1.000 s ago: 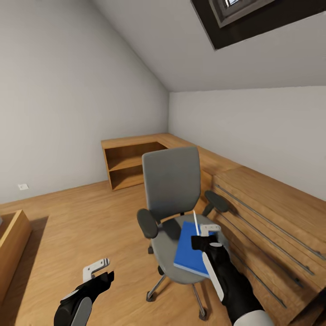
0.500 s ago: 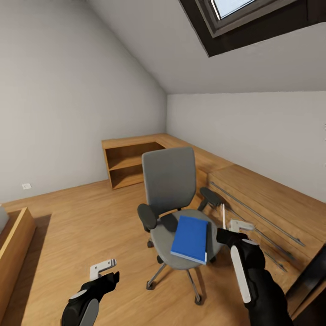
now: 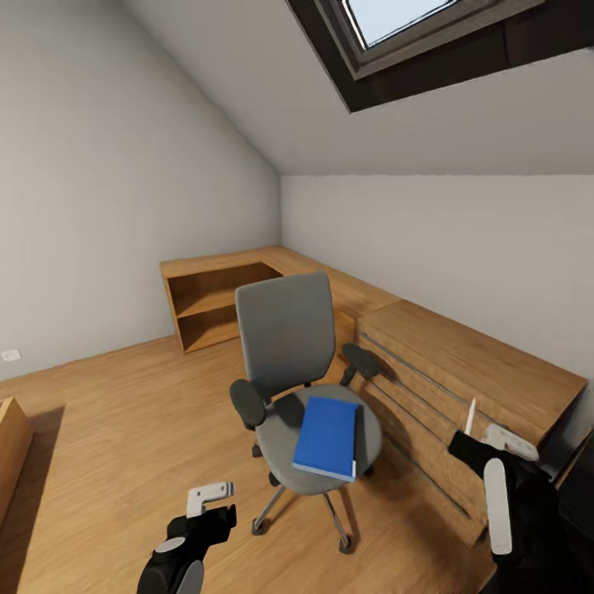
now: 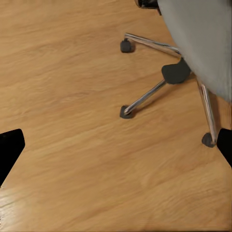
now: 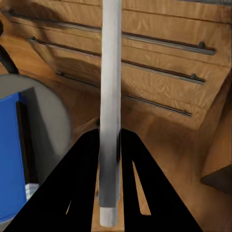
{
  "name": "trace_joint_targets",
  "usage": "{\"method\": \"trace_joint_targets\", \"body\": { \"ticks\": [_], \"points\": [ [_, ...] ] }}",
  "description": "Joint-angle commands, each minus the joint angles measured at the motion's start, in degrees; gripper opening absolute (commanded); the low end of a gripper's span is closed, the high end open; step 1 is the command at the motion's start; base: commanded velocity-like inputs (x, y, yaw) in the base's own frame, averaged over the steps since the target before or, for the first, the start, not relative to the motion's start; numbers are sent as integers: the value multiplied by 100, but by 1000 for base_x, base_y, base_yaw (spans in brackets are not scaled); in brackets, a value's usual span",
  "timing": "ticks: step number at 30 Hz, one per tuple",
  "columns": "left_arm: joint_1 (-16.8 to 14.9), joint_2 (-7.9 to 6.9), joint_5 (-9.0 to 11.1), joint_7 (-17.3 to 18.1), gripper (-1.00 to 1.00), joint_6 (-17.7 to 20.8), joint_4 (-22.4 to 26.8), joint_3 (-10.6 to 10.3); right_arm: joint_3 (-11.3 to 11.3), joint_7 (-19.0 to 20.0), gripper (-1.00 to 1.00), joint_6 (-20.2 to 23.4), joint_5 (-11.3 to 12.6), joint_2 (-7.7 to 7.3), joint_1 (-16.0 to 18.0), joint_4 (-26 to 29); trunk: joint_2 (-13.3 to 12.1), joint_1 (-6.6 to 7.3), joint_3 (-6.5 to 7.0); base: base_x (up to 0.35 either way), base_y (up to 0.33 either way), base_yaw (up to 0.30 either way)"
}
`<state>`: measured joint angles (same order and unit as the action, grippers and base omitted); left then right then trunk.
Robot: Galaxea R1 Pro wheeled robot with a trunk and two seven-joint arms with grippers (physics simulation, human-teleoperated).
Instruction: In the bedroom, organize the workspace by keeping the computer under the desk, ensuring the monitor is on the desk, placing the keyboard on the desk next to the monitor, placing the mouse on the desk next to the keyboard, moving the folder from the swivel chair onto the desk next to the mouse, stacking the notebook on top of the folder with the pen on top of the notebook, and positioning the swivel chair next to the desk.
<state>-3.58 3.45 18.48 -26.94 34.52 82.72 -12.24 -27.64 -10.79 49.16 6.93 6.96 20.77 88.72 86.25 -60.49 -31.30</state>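
Note:
The grey swivel chair (image 3: 289, 338) stands on the wood floor, and the bright blue folder (image 3: 327, 436) lies flat on its seat. My right gripper (image 3: 474, 441) is to the right of the chair, in front of the wooden drawers, shut on a thin white pen (image 3: 469, 417) that points upward. In the right wrist view the pen (image 5: 109, 96) runs between the black fingers of the right gripper (image 5: 110, 145), with the folder's edge (image 5: 10, 154) off to one side. Low down and left of the chair base, my left gripper (image 3: 210, 503) is open and holds nothing. The left wrist view looks down at the chrome chair base (image 4: 159, 92).
A low light-wood cabinet with long drawer rails (image 3: 462, 363) runs along the right wall into an open shelf unit (image 3: 206, 301) in the corner. A wooden box edge (image 3: 10, 437) shows at far left. A dark shape (image 3: 577, 470) sits at the right edge.
The view has swung right and upward. My right gripper has carried the pen from over the folder to the right of the chair. The left gripper has moved right, closer to the chair base.

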Motion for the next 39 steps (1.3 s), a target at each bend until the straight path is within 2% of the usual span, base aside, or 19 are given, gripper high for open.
{"method": "trace_joint_targets", "body": {
  "ticks": [1,8,13,16,18,28,33,39],
  "points": [
    [-3,-2,61,-73,100,11,8,-14,-45,-45,-100,18,113,3,6,5,-38,23,13,0,0,-288],
    [-3,-3,66,-171,100,11,-49,-202,-206,-53,-100,32,223,-48,6,6,-319,177,138,0,0,-290],
    [-3,2,65,-168,100,11,-192,-276,-308,-64,-100,28,229,-53,6,10,-319,177,138,0,0,-293],
    [-3,-1,69,-164,100,13,-301,-463,-333,-71,-100,21,228,-64,6,7,-319,177,138,0,0,-296],
    [-3,-9,76,-156,100,17,-347,-576,-344,-78,-100,17,223,-142,6,5,-319,177,138,0,0,-297],
    [-3,-11,79,-154,100,17,-370,-621,-375,-81,-100,15,221,-269,6,5,-319,177,138,0,-177,-283],
    [-3,-11,77,-161,100,17,-370,-622,-376,-74,-100,9,221,-282,6,-10,-319,177,138,0,-239,-58],
    [-3,-11,71,-164,100,13,-370,-622,-361,-59,-100,-23,224,-275,6,-46,-319,177,138,0,-48,-7]
  ]
}}
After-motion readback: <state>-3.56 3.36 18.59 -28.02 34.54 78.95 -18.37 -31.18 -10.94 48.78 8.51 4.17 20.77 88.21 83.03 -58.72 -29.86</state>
